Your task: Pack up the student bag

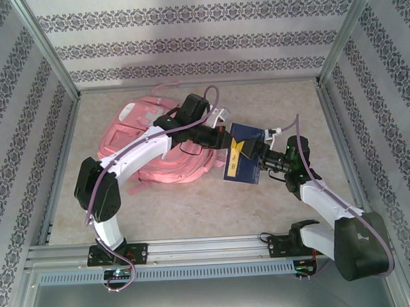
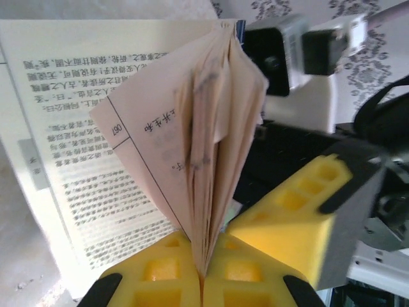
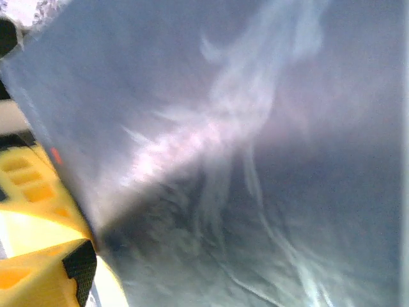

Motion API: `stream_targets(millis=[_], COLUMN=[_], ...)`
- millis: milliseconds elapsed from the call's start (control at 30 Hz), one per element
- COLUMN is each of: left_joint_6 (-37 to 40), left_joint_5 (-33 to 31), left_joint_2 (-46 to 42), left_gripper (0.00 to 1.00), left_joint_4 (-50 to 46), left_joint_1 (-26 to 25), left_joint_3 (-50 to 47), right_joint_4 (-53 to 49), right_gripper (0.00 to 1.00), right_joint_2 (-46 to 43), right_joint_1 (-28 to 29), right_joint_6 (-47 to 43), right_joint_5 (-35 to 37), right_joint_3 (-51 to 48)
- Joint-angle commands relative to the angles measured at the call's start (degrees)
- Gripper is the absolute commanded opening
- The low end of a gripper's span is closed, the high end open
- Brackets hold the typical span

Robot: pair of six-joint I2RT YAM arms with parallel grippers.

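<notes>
Pink student bag (image 1: 132, 129) lies flat at the table's (image 1: 194, 208) back left. L arm arcs over it, elbow high, wrist stretched twd centre. The left gripper (image 2: 203, 262) is clamped on the fanned pages of a book (image 2: 211, 128). R arm bends in from the right, with the right gripper (image 1: 265, 158) at the book's blue cover. Can't tell how wide its jaws stand.
</notes>
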Motion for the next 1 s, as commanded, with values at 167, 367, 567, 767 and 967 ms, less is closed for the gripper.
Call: stream_targets(millis=[167,367,567,767,967], left_joint_6=[4.54,3.81,3.45,2.75,-4.03], left_joint_5=[-1.70,-1.37,-1.49,-8.44,-1.65], left_joint_2=[-7.83,-10.79,-11.87,-17.52,-19.25], left_gripper=[0.00,0.00,0.00,0.63,0.78], left_joint_4=[-2.74,-1.58,-1.94,-6.02,4.28], left_joint_1=[2.15,3.66,3.66,5.26,5.63], left_joint_3=[-2.62,-6.72,-8.40,-11.40,-17.39], right_joint_4=[-1.79,-0.29,-2.16,-5.97,-1.64], right_gripper=[0.78,0.49,0.03,0.00,0.00], right_joint_2=[-5.83,-6.99,-7.77,-11.77,-14.20], right_joint_1=[2.40,4.23,7.25,6.99,9.30], right_joint_6=[-1.24,-0.61,-2.32,-3.50,-0.42], right_joint_5=[0.80,-0.08,0.26,-0.40,-3.56], right_joint_3=[2.19,2.25,3.87,4.33,4.66])
